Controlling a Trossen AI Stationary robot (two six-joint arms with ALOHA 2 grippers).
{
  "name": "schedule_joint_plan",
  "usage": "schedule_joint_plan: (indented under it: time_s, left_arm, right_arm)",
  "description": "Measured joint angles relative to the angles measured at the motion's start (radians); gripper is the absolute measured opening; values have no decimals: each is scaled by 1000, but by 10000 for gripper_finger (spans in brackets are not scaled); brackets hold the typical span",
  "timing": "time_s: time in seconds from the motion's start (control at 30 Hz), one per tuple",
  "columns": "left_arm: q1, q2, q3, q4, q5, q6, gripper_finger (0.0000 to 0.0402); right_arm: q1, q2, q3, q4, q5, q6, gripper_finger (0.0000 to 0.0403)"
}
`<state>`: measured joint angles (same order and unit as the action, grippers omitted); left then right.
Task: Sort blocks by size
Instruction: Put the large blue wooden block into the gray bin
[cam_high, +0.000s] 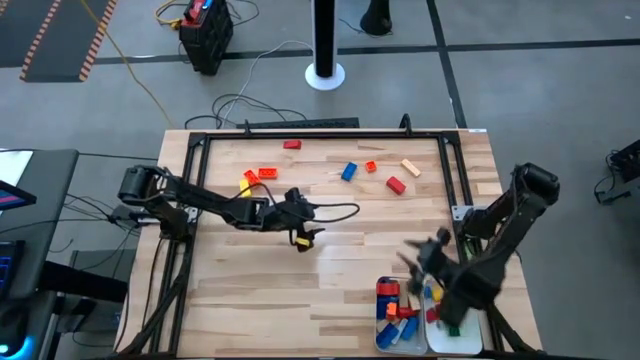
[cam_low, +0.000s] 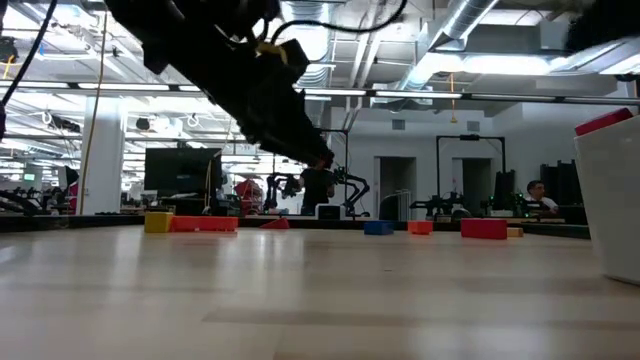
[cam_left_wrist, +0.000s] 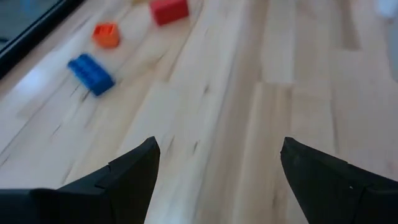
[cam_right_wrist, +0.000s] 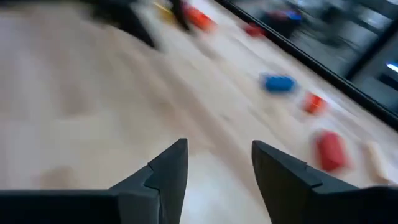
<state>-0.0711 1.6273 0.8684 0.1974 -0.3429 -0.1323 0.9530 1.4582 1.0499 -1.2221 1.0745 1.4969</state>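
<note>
**Between picks: loose blocks at the far side, both claws empty**

Loose blocks lie scattered across the far half of the table: a red block near the far edge, two orange blocks and a yellow one together toward the left, then a blue block, a small orange one, a second red block and a tan block further right. The rest already sit in two white trays at the near right corner; the left tray holds mostly red and blue pieces, and the right tray is largely hidden under the right arm.

The right gripper hangs above the table just on the far side of the trays, its fingers parted with nothing between them. My reading is that it is between a drop-off and the next pick. The left gripper hovers over bare wood near the middle of the table, fingers spread wide and empty, with the blue block ahead of it.

The sort looks well along but unfinished. The next move calls for choosing one loose block, lowering open fingers squarely around it, closing, and carrying it to the tray matching its length. The blue block seems the nearest candidate for the left arm.
</note>
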Motion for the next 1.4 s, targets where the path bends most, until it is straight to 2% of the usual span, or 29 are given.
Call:
schedule_joint_plan:
  time_s: [0.13,0.33,0.5,0.67,0.77,0.9,1.07,1.23,1.4]
  left_arm:
    - [-11,4,0,81,1,38,320]
    - [31,4,0,145,20,6,320]
    - [91,11,28,151,39,-12,320]
    - [179,92,142,112,157,-5,320]
    - [215,192,256,88,237,92,320]
    - [278,329,460,-84,295,239,320]
    - [345,504,738,-318,387,265,320]
    - [369,658,937,-436,391,333,320]
    - [382,728,1054,-508,383,338,320]
  right_arm:
    - [-108,-10,-50,-85,-78,66,204]
    - [-254,-69,-126,37,-176,-91,205]
    - [-291,-105,-152,189,-184,-241,205]
    - [-306,-122,-152,190,-182,-246,205]
    - [-281,-125,-153,179,-183,-249,205]
    - [-220,-132,-152,149,-180,-225,205]
    - [-142,-139,-152,128,-129,-181,205]
    - [-96,-135,-152,206,-107,-182,205]
    - [-61,-124,-152,341,-95,-264,205]
